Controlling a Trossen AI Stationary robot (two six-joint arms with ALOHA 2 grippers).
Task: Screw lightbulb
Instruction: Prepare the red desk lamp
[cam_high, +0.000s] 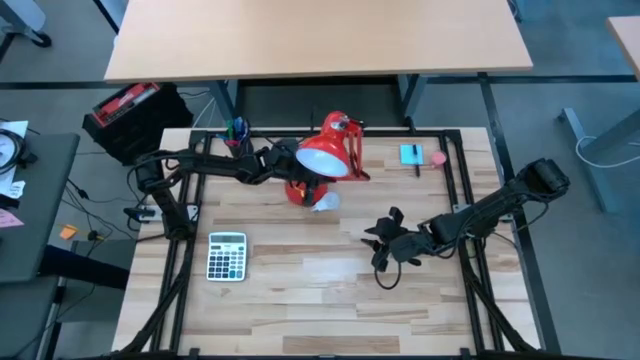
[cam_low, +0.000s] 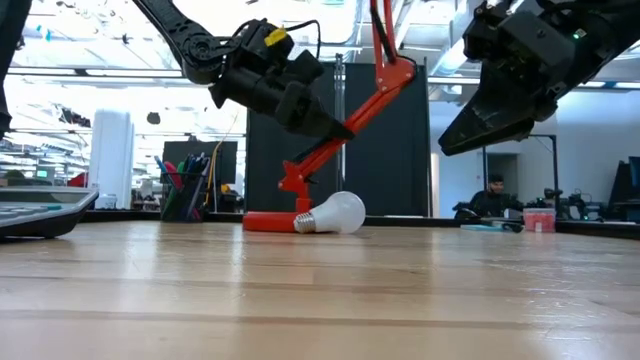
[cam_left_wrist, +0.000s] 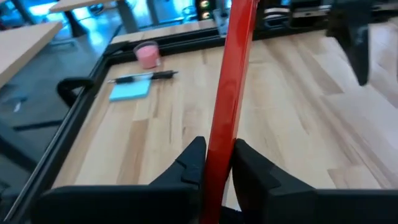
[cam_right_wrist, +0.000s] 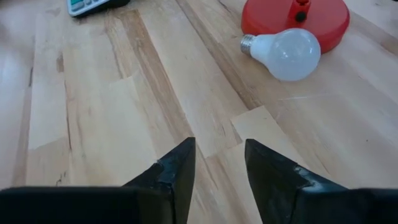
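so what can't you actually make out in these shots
- Lamp socket: in the high view the red lamp shade shows its pale inside, but the socket can't be made out.
- Lightbulb thread: its base shows in the right wrist view, too small to read.
- Left gripper: shut on the lamp arm; the shade lies outside the left wrist view.
- Calculator: keys too small in the high view.
- Right gripper: open, above bare table.

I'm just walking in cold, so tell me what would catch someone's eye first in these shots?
The red desk lamp at the table's far middle, its arm clamped by the left pincer. Next, the lightbulb lying on its side against the lamp's round base, with the right pincer open, hovering above bare wood and facing it.
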